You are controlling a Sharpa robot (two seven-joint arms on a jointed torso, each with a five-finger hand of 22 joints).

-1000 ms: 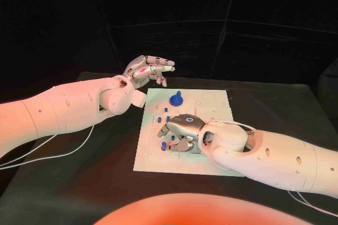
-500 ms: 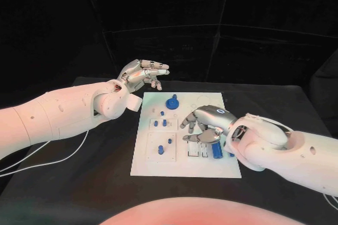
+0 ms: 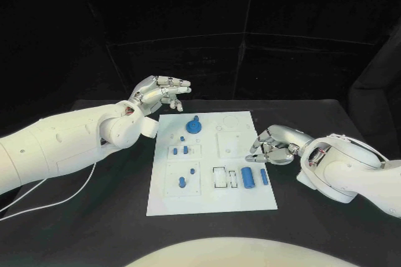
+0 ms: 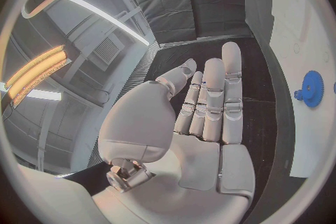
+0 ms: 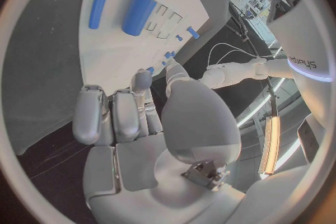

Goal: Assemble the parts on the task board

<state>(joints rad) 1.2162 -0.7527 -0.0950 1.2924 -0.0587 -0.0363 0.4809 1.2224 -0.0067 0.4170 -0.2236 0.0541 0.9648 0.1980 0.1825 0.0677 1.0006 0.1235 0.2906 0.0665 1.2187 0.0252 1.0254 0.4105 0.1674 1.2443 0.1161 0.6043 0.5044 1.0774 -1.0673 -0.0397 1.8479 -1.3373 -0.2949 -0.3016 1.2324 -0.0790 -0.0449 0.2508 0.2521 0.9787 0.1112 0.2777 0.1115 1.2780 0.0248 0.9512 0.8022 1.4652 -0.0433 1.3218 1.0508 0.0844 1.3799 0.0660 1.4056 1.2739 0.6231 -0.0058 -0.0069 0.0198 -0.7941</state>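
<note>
we see the white task board (image 3: 213, 191) lying flat in the middle of the black table (image 3: 83, 232), with the blue parts spread over it. a blue gear (image 3: 194, 126) stands near the board's far left corner, and in the left wrist view it shows at the board's edge (image 4: 308, 88). three small blue pegs (image 3: 179, 150) sit below the gear, and two more (image 3: 187, 176) rest in the square panel nearer the robot. toward the board's right edge a thick blue cylinder (image 3: 247, 176) lies beside a thinner blue rod (image 3: 263, 175); in the right wrist view we find the same cylinder (image 5: 138, 13) and rod (image 5: 98, 7) side by side, apart from each other. the left hand (image 3: 159, 93) is raised beyond the board's far left corner, off the board, its fingers (image 4: 213, 98) stretched out and apart with nothing in them. the right hand (image 3: 273, 146) hangs just off the board's right edge, near the cylinder and rod but not touching them; its fingers (image 5: 115, 115) are curled inward and we see nothing held in them.
</note>
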